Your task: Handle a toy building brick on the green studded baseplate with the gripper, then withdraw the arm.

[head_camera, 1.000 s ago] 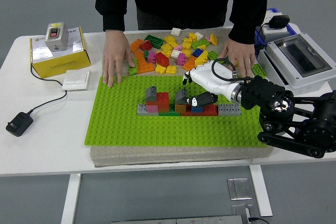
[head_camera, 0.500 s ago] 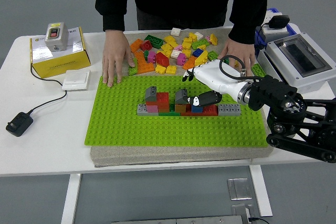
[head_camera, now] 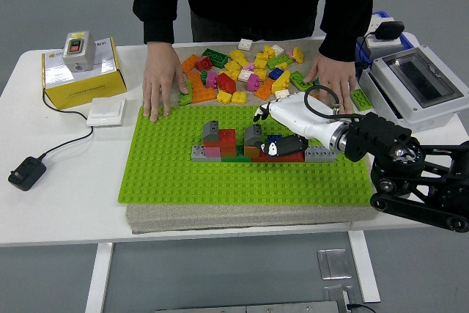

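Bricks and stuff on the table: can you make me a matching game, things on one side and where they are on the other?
Things:
1. yellow box
2. black plug
3. loose brick pile
4. right hand

Places:
A. above the built bricks on the green baseplate
B. far left corner of the table
C. just past the baseplate's far edge
D. near the table's left edge

Pairs: 1-B, 2-D, 3-C, 4-A

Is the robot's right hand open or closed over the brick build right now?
Cannot tell: the right hand sits over the brick build, hiding its grip.
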Robot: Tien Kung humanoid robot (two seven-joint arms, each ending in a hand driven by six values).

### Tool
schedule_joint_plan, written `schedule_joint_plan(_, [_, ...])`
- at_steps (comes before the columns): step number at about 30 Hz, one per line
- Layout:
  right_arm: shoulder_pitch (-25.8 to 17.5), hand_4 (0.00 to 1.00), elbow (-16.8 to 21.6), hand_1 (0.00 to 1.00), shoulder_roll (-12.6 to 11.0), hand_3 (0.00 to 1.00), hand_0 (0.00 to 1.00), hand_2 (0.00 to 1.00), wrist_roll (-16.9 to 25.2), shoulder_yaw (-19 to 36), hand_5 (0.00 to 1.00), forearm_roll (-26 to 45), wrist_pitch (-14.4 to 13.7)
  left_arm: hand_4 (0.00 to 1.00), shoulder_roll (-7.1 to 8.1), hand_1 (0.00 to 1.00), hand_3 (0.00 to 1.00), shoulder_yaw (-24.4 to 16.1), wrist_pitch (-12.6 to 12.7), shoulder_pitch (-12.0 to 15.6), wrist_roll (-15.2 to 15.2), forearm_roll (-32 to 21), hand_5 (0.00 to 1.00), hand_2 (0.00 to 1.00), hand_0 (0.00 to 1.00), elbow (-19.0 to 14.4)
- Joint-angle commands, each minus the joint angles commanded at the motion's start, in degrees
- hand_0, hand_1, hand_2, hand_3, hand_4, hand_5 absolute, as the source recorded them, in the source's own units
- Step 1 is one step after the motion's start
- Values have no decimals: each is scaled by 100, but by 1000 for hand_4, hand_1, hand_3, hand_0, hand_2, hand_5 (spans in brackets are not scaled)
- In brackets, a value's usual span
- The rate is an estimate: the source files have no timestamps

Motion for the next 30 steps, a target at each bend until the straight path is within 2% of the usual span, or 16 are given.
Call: schedule_joint_plan(30, [-14,2,126,140,-23,698,82,721,-11,-109,546,3,25,123,-4,617,580,-10,8,-13,-30,-9,682,532,633,0])
